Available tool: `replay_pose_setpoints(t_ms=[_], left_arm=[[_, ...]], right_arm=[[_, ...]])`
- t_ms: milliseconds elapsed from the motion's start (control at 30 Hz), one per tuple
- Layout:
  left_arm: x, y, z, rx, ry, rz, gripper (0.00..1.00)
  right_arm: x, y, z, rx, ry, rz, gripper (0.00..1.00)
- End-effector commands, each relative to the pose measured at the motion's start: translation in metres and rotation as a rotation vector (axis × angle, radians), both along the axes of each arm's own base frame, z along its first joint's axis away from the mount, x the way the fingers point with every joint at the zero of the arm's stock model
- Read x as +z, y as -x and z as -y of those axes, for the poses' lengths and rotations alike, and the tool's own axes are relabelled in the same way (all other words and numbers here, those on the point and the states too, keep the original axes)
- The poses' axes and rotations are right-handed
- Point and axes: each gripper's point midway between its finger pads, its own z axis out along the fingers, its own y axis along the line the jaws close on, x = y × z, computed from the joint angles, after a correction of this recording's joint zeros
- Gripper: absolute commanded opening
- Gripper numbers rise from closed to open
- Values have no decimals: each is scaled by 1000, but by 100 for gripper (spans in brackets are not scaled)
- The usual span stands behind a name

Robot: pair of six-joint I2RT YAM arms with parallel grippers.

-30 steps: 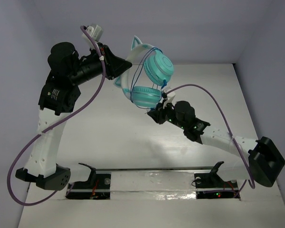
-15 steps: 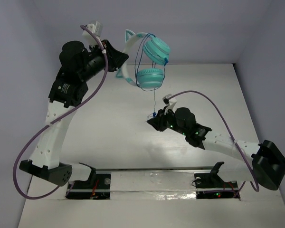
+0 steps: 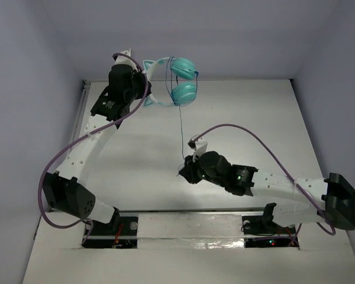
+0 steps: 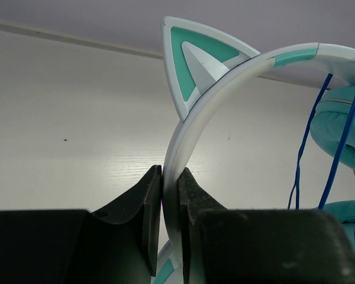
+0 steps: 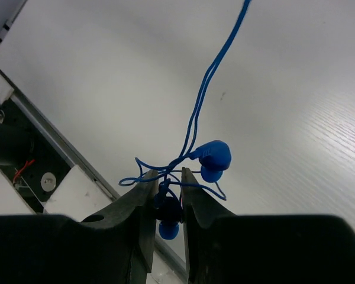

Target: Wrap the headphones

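Above the far table (image 3: 254, 112) edge, headphones (image 3: 180, 80) clamped by the headband (image 4: 225, 83) in left gripper (image 4: 170, 174), cord (image 3: 181, 127) hung down, tangled end pinched in right gripper (image 5: 168, 174).

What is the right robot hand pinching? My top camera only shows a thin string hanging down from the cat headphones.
Observer: The right gripper is shut on a tangled bunch of the blue cord. A rounded blue end piece sits just beside its fingers.
Operator: Where does the other hand grab the headphones?
Observer: The left gripper is clamped on the pale headband, just below one teal cat ear.
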Motion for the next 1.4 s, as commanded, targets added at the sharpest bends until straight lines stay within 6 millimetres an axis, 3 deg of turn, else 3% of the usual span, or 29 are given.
replay_pose_setpoints(t_ms=[0, 67, 167, 200, 233, 300, 467, 500, 567, 600, 767, 933, 1367], left_arm=[[50, -14, -13, 110, 105, 189, 0], [37, -18, -16, 130, 88, 172, 0], [5, -24, -21, 167, 52, 122, 0], [-12, -24, -23, 179, 38, 97, 0], [-24, -23, -21, 178, 28, 77, 0], [-45, -23, -24, 198, 12, 51, 0], [-82, 1, 6, 140, -21, 5, 0], [-95, 7, 5, 150, -44, -12, 0], [-99, 18, 10, 136, -48, -11, 0], [-112, 27, 16, 106, -55, -34, 0], [-130, 55, 29, 37, -66, -60, 0], [-142, 81, 39, -56, -43, -88, 0], [-169, 120, 52, -175, -96, -161, 0]], right_arm=[[30, -4, 5, -85, 18, 47, 0], [34, 1, 3, -85, 53, 70, 0], [53, 8, -3, -61, 91, 104, 0], [50, 8, -2, -60, 128, 104, 0], [63, 9, -8, -44, 126, 124, 0], [60, 10, -9, -34, 188, 133, 0], [88, -10, -6, -92, 251, 229, 0], [92, -14, -4, -109, 267, 245, 0], [106, -21, -4, -129, 268, 294, 0], [112, -24, -5, -139, 257, 312, 0], [133, -36, -6, -192, 238, 389, 0], [133, -46, -9, -235, 249, 432, 0], [153, -87, -3, -341, 206, 501, 0]])
